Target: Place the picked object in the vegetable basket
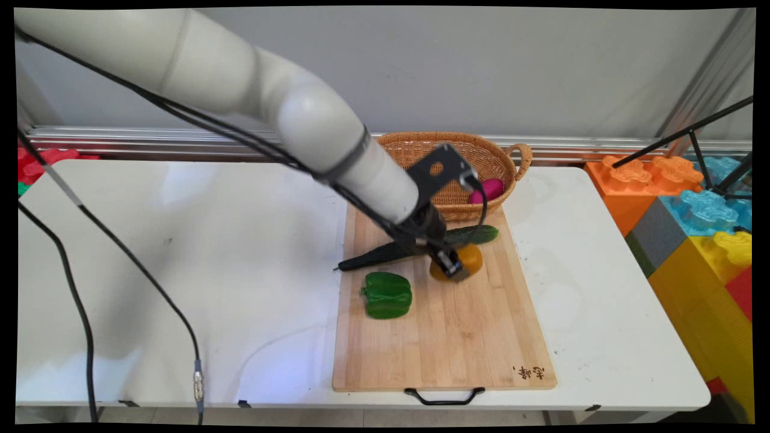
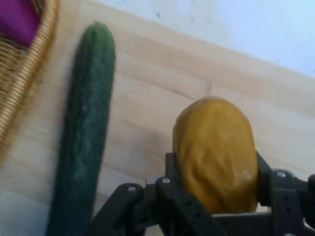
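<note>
Tabletop (image 1: 180, 252): white, rectangular, carrying everything listed below.

Cutting board (image 1: 457, 337): light wood, long side running away from the camera, black handle at its near end, a small burnt mark in the near right corner. It lies right of the tabletop's middle.

Basket (image 1: 415, 147): woven wicker with a loop handle on its right side. It sits at the far end of the cutting board, touching or overlapping that edge. The hand view shows its rim (image 2: 29, 83) at the upper left.

Cucumber (image 1: 481, 234): dark green, long, lying across the far part of the board just in front of the basket; its left end pokes past the board's left edge, its middle is hidden by the arm. In the hand view the cucumber (image 2: 86, 132) lies beside the basket rim, apart from it.

Green pepper (image 1: 387, 294): lying on the board's left side, near the cucumber, free of the hand.

Potato (image 1: 472, 258): yellow-brown, held above the board near the cucumber. The hand view shows the potato (image 2: 216, 152) lodged between the fingers.

Hand (image 1: 452, 269): black, tilted down over the board, its two fingers closed against the potato's sides.

Pink egg-shaped thing (image 1: 488, 189): inside the basket, at its right side.
</note>
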`<action>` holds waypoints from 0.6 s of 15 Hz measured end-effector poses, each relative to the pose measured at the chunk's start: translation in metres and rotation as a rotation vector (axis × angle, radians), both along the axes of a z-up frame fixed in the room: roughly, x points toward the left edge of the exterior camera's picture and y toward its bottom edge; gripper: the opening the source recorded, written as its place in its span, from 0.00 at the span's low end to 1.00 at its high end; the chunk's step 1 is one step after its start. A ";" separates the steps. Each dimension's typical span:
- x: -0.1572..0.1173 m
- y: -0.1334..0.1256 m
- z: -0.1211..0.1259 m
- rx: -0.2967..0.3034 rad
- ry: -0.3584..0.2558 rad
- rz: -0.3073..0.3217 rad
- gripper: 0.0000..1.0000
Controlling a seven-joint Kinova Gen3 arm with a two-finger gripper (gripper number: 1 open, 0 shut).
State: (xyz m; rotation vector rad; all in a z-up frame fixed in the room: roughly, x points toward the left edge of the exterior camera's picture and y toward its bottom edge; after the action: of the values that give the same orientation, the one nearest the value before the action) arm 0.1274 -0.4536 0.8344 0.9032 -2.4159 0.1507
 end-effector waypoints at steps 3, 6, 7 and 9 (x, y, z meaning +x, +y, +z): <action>0.010 -0.013 0.028 -0.018 0.026 0.020 0.00; 0.022 -0.041 0.055 -0.082 0.048 0.070 0.00; 0.027 -0.053 0.061 -0.109 0.050 0.094 0.00; 0.039 -0.077 0.068 -0.161 0.043 0.147 0.00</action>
State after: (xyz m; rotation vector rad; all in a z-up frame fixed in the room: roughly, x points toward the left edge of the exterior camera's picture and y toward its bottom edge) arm 0.1659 -0.5309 0.9021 0.9985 -2.2605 0.3717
